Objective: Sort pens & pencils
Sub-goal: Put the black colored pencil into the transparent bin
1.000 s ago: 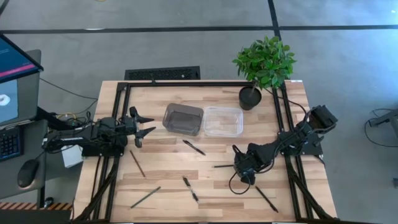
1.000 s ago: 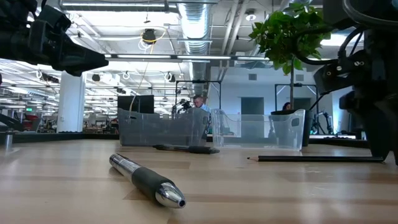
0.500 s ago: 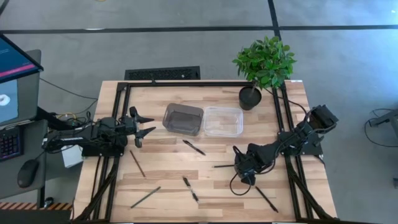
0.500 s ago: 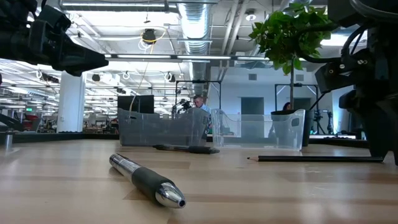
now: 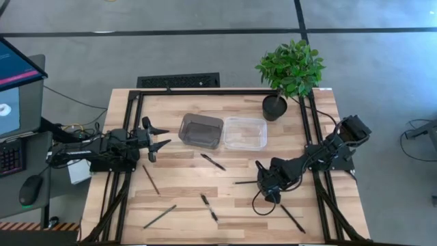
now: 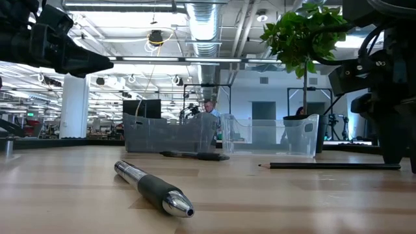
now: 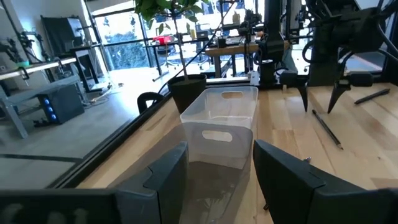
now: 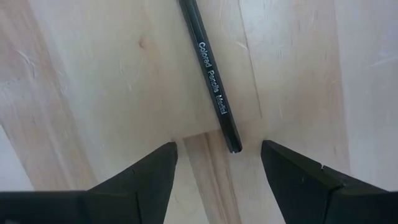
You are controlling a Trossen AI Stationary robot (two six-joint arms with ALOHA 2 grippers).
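- Slim dark hexagonal pencil (image 8: 211, 81) printed "Colored Pencils" lies on the pale wooden-plank table (image 5: 177, 179), between the right gripper (image 8: 217, 171) fingers, spread wide.
- Left gripper (image 5: 158, 137), also wide, hovers beside smoky plastic bin (image 5: 201, 130).
- Open-plan lab behind.

White lettering reading "Colored Pencils Model" runs lengthwise along the barrel of a dark pencil (image 8: 209, 73) lying on the wood directly below the right gripper (image 8: 219, 163), with the pencil's end between the spread fingers. No other text is legible on the remaining items.
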